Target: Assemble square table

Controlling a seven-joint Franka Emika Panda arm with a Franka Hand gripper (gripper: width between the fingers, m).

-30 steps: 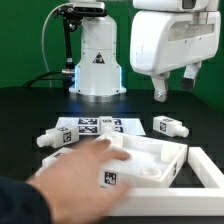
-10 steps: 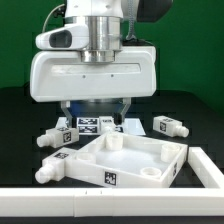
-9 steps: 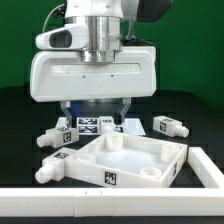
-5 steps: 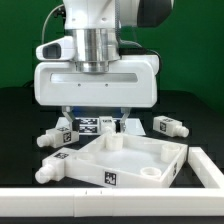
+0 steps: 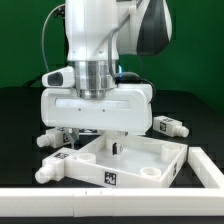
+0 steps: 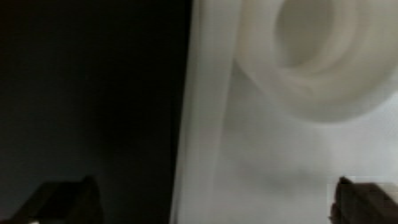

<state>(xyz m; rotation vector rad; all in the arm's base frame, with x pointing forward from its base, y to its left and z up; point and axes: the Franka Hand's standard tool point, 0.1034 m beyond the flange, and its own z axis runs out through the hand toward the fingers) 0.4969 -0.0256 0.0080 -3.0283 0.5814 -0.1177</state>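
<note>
The white square tabletop lies tray-side up in the middle of the exterior view, with a tag on its front rim. My gripper hangs low over its far left edge, open, one finger on each side of the rim and nothing between them. In the wrist view my gripper straddles the edge where the white tabletop meets the black table, and its dark fingertips stand far apart. A round corner hole shows blurred. Loose white legs lie at the exterior view's left, front left and right.
A white bar runs along the front of the black table, and another along the exterior view's right. The gripper's wide white body hides the marker board and what lies behind it.
Over the last second the gripper has come down and across toward the tabletop's far left rim, staying open. The person's hand seen three seconds ago is gone.
</note>
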